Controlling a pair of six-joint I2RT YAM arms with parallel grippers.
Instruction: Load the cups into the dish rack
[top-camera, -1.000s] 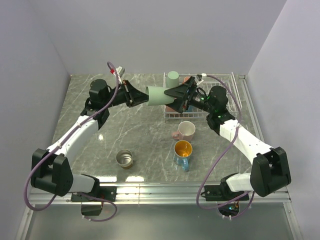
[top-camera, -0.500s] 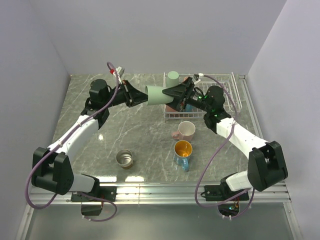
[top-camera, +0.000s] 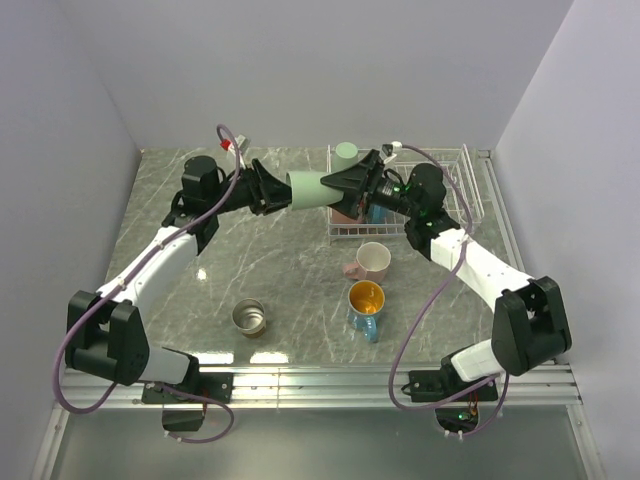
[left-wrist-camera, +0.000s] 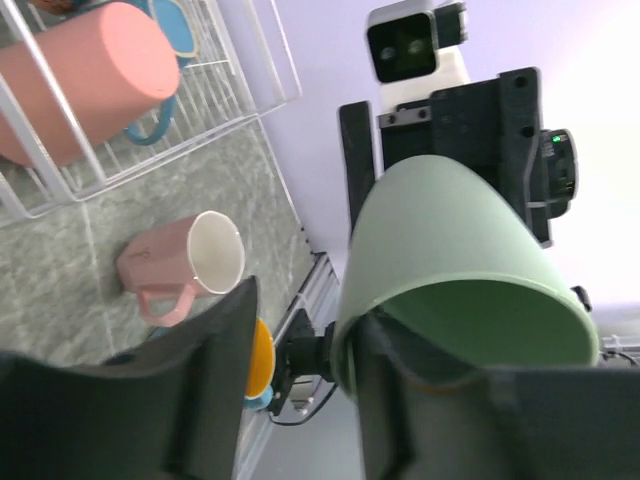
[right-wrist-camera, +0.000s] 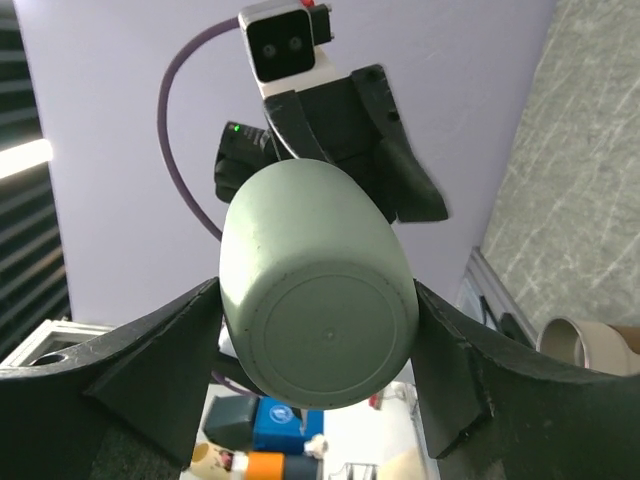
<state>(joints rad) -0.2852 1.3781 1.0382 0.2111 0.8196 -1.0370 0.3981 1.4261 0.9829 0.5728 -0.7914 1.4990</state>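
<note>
Right wrist view: the right gripper (right-wrist-camera: 317, 300) clamps the base end of the mint green cup (right-wrist-camera: 312, 262), held sideways in the air. At the cup's mouth the left gripper (left-wrist-camera: 300, 335) stands parted, one finger inside the rim, the other clear. The dish rack (left-wrist-camera: 250, 75) lies well below the right gripper and further back.

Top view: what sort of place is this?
Probably a robot test booth, not a kitchen: plain walls around a marble-look table, two arms bolted at its near edge, a dish rack and cups as props.
</note>
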